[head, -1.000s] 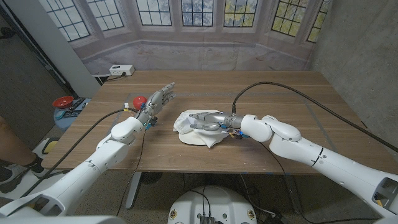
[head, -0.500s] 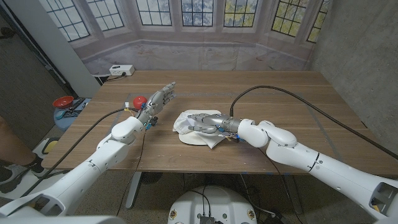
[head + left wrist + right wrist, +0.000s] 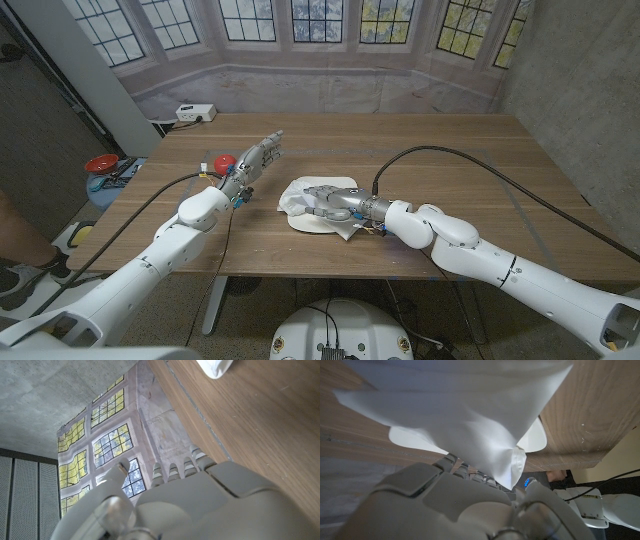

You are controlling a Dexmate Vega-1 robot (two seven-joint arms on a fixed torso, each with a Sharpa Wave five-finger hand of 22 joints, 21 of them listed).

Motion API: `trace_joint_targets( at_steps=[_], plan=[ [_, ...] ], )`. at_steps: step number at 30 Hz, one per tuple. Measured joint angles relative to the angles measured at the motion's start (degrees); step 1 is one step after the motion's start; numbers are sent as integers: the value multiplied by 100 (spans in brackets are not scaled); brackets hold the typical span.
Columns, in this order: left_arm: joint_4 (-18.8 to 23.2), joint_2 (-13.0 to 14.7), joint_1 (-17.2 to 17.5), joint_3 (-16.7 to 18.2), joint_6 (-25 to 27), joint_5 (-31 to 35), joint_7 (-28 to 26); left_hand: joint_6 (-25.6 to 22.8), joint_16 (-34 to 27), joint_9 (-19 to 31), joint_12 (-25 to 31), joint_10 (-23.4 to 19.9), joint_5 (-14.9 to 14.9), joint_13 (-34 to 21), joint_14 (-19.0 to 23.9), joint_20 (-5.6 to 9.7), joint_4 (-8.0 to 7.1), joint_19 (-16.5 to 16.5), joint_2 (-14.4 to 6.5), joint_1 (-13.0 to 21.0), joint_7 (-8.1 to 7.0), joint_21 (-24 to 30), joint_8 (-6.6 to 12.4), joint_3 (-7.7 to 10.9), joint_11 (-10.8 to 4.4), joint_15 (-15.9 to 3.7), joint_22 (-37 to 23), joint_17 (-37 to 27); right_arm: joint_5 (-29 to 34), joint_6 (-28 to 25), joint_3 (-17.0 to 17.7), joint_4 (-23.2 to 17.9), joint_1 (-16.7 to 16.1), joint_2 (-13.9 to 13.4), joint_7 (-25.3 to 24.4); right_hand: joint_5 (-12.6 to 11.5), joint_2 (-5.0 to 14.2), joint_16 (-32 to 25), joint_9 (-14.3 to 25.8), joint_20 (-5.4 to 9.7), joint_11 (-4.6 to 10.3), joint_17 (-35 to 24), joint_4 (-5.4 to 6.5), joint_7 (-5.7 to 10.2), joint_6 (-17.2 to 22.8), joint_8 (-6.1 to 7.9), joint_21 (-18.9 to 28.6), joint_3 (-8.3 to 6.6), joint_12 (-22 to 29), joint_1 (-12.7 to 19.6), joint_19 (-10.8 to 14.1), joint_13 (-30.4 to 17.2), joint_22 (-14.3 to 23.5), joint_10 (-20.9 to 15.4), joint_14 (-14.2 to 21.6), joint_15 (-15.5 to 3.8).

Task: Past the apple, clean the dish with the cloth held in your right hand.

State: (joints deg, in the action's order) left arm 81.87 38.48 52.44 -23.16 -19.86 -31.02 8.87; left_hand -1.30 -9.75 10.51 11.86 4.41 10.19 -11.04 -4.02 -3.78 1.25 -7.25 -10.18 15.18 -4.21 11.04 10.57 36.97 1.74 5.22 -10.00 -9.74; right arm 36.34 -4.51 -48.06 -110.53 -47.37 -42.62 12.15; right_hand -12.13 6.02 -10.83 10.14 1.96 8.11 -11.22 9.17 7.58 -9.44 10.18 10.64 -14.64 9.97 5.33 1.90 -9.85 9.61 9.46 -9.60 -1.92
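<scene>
I see the plate (image 3: 312, 222) near the table's (image 3: 480, 160) middle, cloth (image 3: 296, 199) on it, my right hand (image 3: 335, 198) on the cloth; apple (image 3: 225, 162) to its left, beside my left hand (image 3: 252, 160).

Staged lab: printed window backdrop (image 3: 300, 40), concrete wall (image 3: 570, 70), wooden table (image 3: 480, 170).

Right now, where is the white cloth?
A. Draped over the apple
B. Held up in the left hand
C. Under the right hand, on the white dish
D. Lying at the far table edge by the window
C: in the head view the right hand presses the white cloth onto the white dish near the table's middle, while the left hand is raised by the apple with nothing in it.
</scene>
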Motion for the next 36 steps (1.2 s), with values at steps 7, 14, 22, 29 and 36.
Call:
trace_joint_targets(
  at_steps=[7, 14, 22, 29, 36],
  plan=[
    [56, 26, 15, -8, -23, 38, 1, 0, 0, 0, 0, 0, 0, 0, 0, 0, 0, 0, 0, 0, 0, 0, 0, 0, 0, 0, 0, 0, 41, 81, 14, 166, -83, 19, -206, 0, 0, 0, 0, 0, 0, 3, -24, 0, 0, 0, 0, -24, 0, 0, 0, 0, -1, 0, 0, 0],
    [65, 32, 16, -10, -31, 65, 8, -1, -23, 0, 0, 0, 0, 0, 1, 0, 0, 0, 0, 0, 0, 0, 0, 0, 0, 0, 0, 1, 41, 108, 11, 409, -97, 104, -253, 0, 0, 0, 1, 11, 22, 3, -23, 0, 0, 21, 16, -71, 0, 0, 52, -17, -19, -22, 0, 0],
    [89, 63, 0, -22, -32, 87, 30, -1, -23, 0, 0, 0, 0, 0, 1, 0, -24, 0, 0, 0, 0, 0, 0, -24, 0, 0, 0, 1, -33, 294, -52, 714, -49, 219, -481, 0, 0, 0, 1, 30, 24, 2, 0, 0, 0, 21, 6, -95, -2, 0, 29, -17, -26, -20, 0, 0],
    [97, 80, -13, -25, -26, 92, 42, 0, -23, 0, 0, 0, 0, 0, 1, 0, -24, -1, 1, -1, -1, 0, 0, -24, 0, 0, 0, 6, -150, 385, -103, 921, -27, 267, -548, 0, 0, 0, 1, 29, 43, 2, -1, 0, 1, 21, 6, -126, -3, 0, 29, -16, -25, -1, 0, 0],
    [99, 84, -23, -25, -42, 106, 39, 19, -34, 0, 0, 0, 0, 0, 1, 0, -81, -1, 1, -1, -20, 0, 0, -81, 0, 0, 0, -1, -252, 394, -132, 1039, -20, 277, -538, 0, 2, 0, 1, 29, 42, 2, 16, 0, 1, 43, 5, -142, 23, -2, 29, -16, -25, -1, 0, 0]
  ],
)
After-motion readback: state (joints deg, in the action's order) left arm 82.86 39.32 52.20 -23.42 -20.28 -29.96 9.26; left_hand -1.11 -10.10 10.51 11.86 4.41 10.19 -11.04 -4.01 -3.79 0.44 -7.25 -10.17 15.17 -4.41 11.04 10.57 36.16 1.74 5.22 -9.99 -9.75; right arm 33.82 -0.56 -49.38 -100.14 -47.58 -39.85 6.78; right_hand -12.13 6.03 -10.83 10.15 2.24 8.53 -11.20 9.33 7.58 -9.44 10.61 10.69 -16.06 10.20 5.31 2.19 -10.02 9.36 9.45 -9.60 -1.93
